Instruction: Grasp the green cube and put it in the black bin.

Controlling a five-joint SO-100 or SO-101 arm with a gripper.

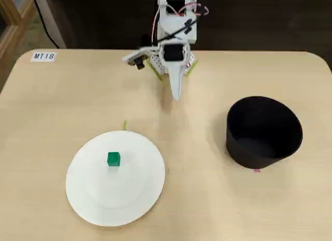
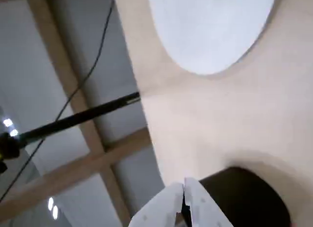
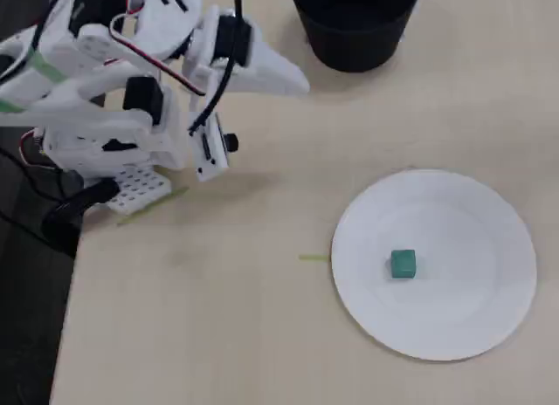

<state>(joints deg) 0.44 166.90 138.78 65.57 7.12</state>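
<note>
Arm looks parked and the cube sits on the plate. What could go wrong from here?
The green cube is tiny; the hand, shut and far off, could nudge it across the smooth white plate rather than grip it. The black bin has tall walls, so a low carry might clip its rim.

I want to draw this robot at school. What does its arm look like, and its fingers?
The arm is made of chunky white plastic pieces with black motor blocks between them. Thin red and black cables loop over it. The gripper is white too, and its fingers narrow to a point like a beak. A little black camera sticks out from its side.
</note>
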